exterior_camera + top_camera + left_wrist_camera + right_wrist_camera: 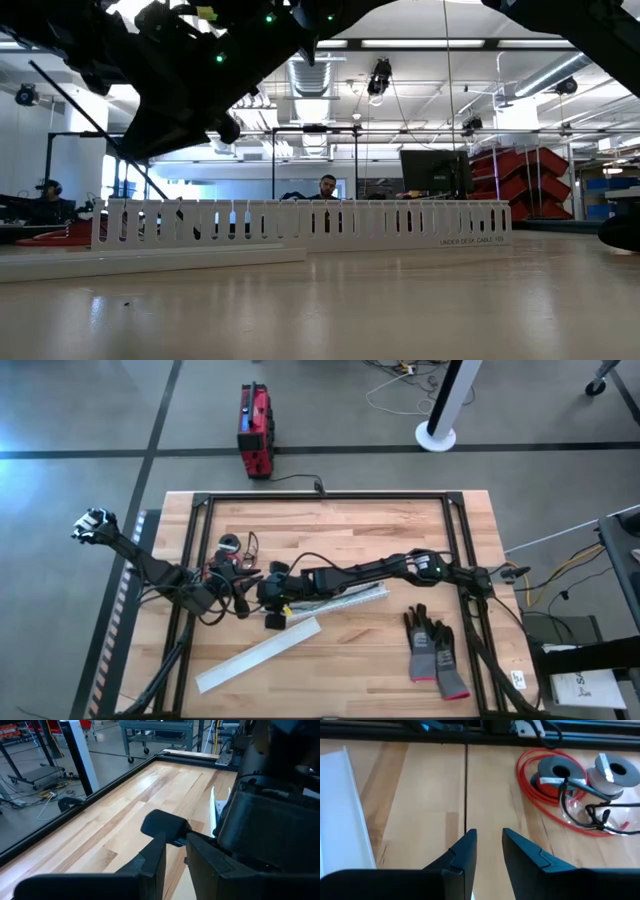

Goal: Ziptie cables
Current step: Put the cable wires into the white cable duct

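The cables (580, 800) lie beside the wire spools (615, 772), ungathered. Both the left gripper (175, 857) and right gripper (489, 852) are held slightly parted, empty; bunching is judged next.

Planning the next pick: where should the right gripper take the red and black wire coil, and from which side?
Judging by the right wrist view, take the cables at the red outer loop lying flat on the table, beside the spools. Come from above, fingers straddling the strand; elsewhere it tangles against the spools.
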Robot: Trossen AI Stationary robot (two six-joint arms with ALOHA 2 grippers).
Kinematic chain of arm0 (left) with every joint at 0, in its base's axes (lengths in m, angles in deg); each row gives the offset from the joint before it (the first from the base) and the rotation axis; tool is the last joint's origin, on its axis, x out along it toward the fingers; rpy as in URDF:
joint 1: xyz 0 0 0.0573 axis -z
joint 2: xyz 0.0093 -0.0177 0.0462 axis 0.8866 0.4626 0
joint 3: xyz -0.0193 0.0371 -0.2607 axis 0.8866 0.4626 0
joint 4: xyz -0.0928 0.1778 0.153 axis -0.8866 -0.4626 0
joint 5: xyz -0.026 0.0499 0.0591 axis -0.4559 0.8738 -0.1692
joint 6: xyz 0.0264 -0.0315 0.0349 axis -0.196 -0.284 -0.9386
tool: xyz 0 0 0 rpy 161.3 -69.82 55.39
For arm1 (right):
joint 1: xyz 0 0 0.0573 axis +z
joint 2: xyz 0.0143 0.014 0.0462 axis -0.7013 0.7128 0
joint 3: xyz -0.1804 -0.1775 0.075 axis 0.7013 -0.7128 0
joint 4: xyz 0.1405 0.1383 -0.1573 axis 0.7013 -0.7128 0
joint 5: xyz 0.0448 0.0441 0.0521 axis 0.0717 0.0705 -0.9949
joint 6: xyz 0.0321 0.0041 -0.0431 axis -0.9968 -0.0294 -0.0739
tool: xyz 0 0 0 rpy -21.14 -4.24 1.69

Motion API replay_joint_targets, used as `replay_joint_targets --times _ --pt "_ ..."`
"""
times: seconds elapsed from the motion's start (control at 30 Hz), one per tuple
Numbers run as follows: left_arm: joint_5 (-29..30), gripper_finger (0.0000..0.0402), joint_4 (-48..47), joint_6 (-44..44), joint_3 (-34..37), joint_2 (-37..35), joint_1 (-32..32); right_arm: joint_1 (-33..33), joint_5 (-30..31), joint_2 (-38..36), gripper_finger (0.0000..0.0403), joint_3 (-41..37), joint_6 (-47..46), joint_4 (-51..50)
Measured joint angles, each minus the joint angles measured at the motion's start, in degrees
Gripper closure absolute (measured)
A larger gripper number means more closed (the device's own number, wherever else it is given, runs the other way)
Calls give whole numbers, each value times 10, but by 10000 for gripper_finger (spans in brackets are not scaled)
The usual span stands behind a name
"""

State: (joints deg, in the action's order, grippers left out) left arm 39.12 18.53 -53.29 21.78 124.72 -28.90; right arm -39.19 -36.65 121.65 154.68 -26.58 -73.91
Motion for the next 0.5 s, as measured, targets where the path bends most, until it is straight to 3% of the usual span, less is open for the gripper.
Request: replay_joint_targets --times 0.5 --pt "1 342 1 -2 0 0 0 0 -3 9 381 -3 -20 19"
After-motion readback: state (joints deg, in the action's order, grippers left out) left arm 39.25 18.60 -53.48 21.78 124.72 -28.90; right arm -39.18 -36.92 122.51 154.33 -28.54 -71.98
